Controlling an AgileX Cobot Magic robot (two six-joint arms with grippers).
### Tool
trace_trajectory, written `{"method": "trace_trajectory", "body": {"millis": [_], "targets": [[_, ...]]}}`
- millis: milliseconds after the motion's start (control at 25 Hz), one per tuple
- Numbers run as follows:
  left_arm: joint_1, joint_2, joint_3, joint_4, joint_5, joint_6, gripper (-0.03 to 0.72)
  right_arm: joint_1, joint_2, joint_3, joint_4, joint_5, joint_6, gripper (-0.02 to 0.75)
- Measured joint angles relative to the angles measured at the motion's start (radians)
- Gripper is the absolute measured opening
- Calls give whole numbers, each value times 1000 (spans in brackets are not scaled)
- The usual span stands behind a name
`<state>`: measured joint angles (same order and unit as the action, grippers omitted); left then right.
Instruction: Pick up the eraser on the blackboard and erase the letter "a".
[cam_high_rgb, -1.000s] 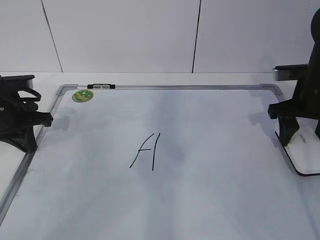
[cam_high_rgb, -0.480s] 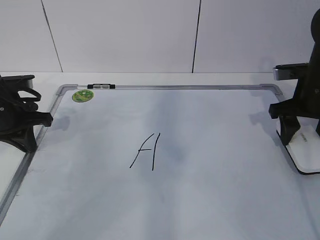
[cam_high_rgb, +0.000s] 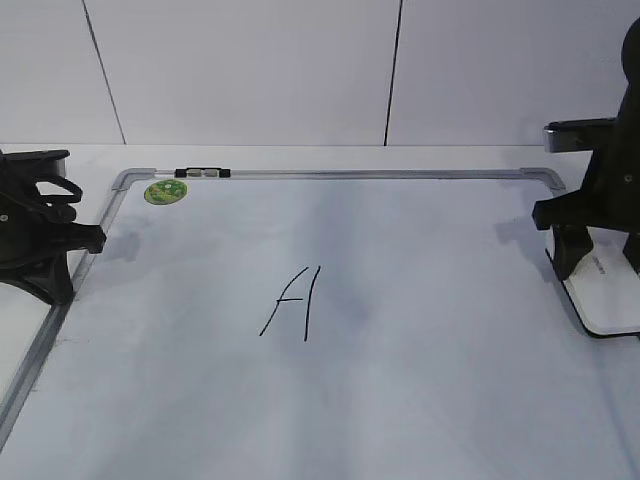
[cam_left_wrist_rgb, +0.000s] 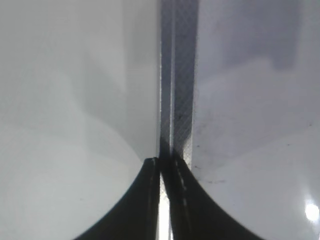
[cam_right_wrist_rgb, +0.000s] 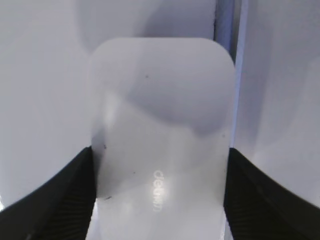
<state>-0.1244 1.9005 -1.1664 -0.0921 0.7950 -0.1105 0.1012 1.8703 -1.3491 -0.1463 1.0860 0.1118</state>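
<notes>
One eraser (cam_high_rgb: 606, 296), one blackboard (cam_high_rgb: 420, 400), two arms.

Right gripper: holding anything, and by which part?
The right gripper has the eraser between its fingers, one against each long side; a firm clamp can't be confirmed. The left gripper is shut and empty.

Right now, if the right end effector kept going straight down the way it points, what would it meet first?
The flat white rounded-rectangle eraser: the right end effector straddles it, one finger at each long side. Whether the fingers already touch it is unclear.
</notes>
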Motion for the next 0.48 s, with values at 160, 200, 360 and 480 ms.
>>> {"method": "trace_trajectory", "body": {"millis": [160,200,360,480], "targets": [[0,0,0,0,0,0,17,0,0,0,0,-18,0,532],[0,0,0,0,0,0,17,0,0,0,0,-23,0,532],[0,0,0,0,0,0,17,0,0,0,0,-37,0,532],[0,0,0,0,0,0,17,0,0,0,0,-48,0,532]]}}
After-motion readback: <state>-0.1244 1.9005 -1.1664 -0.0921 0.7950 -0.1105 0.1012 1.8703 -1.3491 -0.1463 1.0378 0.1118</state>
